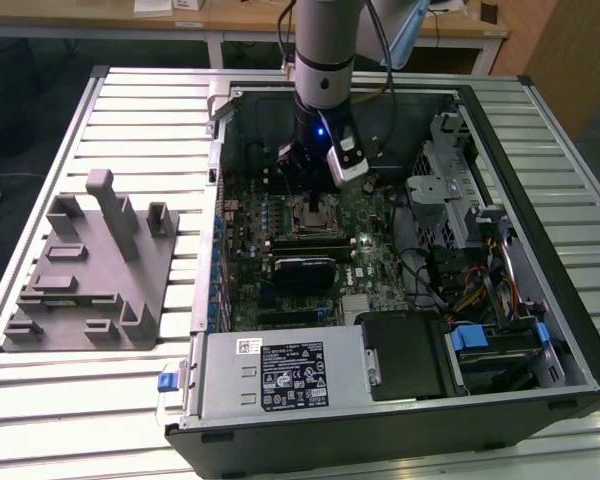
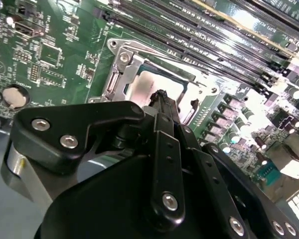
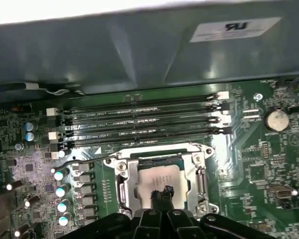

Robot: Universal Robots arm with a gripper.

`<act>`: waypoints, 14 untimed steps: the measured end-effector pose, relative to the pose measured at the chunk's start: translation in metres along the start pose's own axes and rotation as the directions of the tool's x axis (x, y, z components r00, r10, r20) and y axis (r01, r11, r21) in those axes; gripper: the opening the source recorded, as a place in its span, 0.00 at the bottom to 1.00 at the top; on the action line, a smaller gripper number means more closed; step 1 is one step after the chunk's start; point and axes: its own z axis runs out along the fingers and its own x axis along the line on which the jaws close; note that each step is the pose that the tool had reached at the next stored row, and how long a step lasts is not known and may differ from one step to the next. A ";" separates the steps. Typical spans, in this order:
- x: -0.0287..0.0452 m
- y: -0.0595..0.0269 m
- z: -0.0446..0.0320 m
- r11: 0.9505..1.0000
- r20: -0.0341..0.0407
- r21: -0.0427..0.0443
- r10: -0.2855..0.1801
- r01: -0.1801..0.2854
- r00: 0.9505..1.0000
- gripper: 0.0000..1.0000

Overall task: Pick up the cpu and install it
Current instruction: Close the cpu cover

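The cpu [image 3: 152,178] [image 2: 141,83], a pale silvery square, lies flat inside the metal-framed socket [image 3: 123,175] [image 2: 118,69] on the green motherboard [image 1: 375,255]. My gripper [image 3: 162,193] [image 2: 162,96] hangs straight over it. Its two black fingers are pressed together, and their tips rest at one edge of the chip's top. In the exterior view the gripper [image 1: 311,196] stands low over the socket [image 1: 313,215], inside the open computer case. The fingers hide part of the cpu's near edge.
Memory slots [image 3: 139,122] run beside the socket, next to the case wall [image 3: 149,50]. A grey plastic fixture block [image 1: 90,270] stands on the slatted table at the exterior view's left. The power supply [image 1: 280,370], drive cage [image 1: 450,170] and cables [image 1: 480,290] crowd the case.
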 end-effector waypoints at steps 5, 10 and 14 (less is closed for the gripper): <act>0.0101 -0.0012 0.0043 1.000 0.000 -0.001 0.000 0.000 1.000 0.11; 0.0199 -0.0023 0.0074 1.000 0.000 -0.003 0.000 0.000 1.000 0.11; 0.0238 -0.0027 0.0101 1.000 0.000 -0.004 0.000 0.000 1.000 0.11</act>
